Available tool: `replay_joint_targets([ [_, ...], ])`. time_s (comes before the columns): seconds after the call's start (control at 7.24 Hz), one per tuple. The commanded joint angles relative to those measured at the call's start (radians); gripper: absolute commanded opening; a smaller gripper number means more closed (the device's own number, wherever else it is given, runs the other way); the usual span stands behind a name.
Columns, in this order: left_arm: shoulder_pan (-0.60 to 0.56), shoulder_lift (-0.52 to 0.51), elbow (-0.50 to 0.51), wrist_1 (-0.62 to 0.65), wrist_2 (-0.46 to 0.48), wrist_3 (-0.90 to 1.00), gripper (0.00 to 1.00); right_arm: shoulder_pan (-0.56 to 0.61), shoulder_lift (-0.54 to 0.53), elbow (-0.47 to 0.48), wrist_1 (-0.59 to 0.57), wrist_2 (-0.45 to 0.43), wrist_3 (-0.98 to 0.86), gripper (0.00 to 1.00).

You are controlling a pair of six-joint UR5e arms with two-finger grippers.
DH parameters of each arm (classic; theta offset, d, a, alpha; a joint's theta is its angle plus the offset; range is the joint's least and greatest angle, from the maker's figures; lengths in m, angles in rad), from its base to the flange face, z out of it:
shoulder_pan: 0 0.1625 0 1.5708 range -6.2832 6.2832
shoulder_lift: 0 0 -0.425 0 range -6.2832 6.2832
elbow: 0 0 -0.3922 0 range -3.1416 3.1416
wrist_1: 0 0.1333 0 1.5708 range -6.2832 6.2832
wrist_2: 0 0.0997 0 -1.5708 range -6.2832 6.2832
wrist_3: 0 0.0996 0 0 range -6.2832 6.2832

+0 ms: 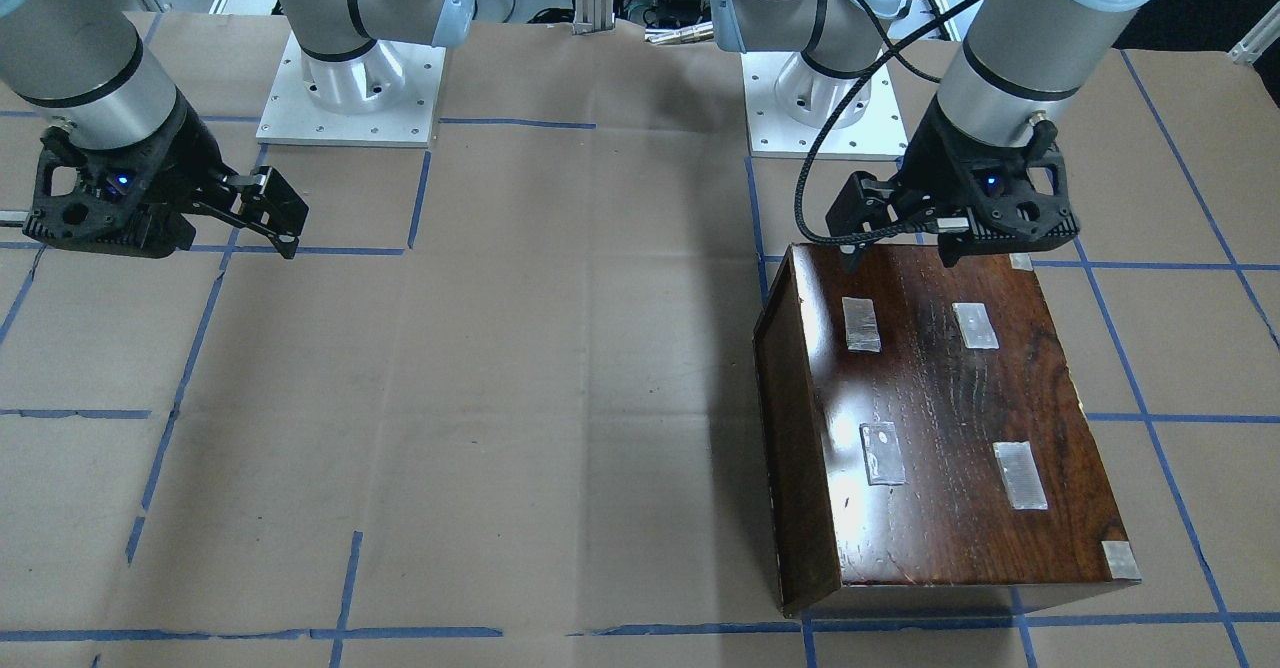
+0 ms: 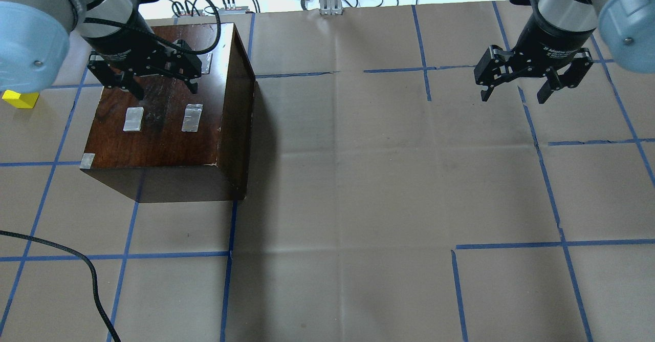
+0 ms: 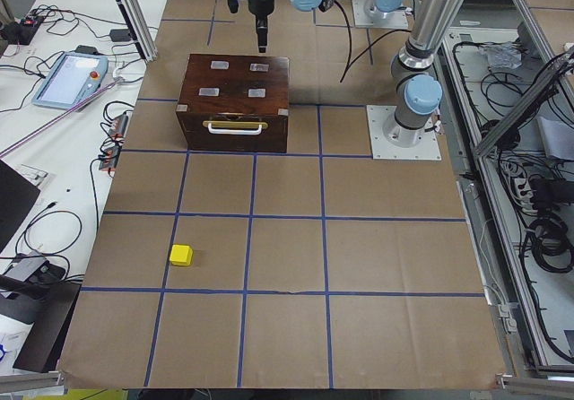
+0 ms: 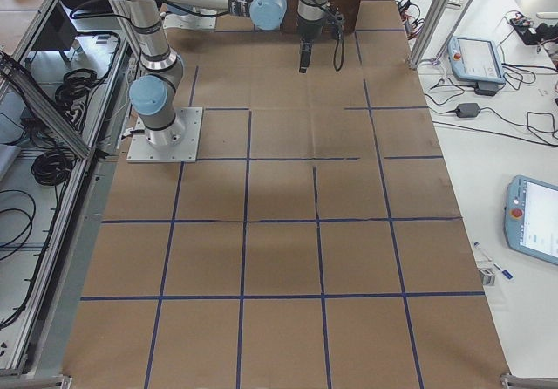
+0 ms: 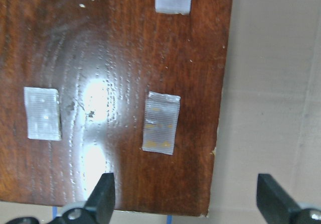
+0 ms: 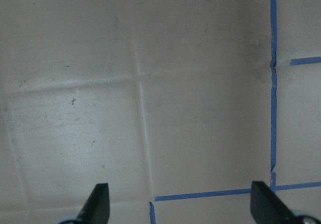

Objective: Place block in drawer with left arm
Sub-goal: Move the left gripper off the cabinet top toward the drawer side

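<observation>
**Left pincer spread over the box, block off to the side**

Front-facing view: the left pincer hangs empty, jaws apart, above the box's top at the edge nearest the robot's base. Grey tape patches dot that top. The right pincer is well apart from the box and holds nothing. The block does not show here.

Overhead view: both pincers are spread and empty. The block sits on the surface off the box's left side. It is partly cut off by the arm's blue cap and is well apart from the left pincer.

Left side view: the block lies alone on the surface, well out in front of the drawer. The drawer is shut, with a pale handle across its front.

Left wrist view: only the glossy box top, tape and the bare surface beside it show between the spread fingertips, with no block.

Right wrist view: bare surface between spread fingertips.

The block looks rigid, light and not fragile. Its flat faces suit a pinch from above on two opposite sides, though a smooth finish might slip under a weak grip. The drawer would likely need pulling out first.
</observation>
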Motion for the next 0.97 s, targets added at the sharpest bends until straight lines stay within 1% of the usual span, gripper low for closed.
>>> replay_joint_targets([
  [0.0, 0.110, -0.010, 0.008, 0.002, -0.001, 0.124, 0.99, 0.000, 0.000, 0.000, 0.001, 0.000, 0.000, 1.00],
  [0.41, 0.321, -0.018, 0.008, 0.017, -0.012, 0.346, 0.99, 0.000, 0.000, 0.000, 0.000, 0.000, 0.000, 1.00],
  [0.69, 0.415, -0.038, 0.009, 0.051, -0.017, 0.446, 0.99, 0.000, 0.000, 0.000, 0.000, 0.000, 0.000, 1.00],
  [0.83, 0.449, -0.082, 0.025, 0.086, -0.024, 0.474, 0.99, 0.000, 0.000, -0.002, 0.000, 0.000, 0.000, 1.00],
])
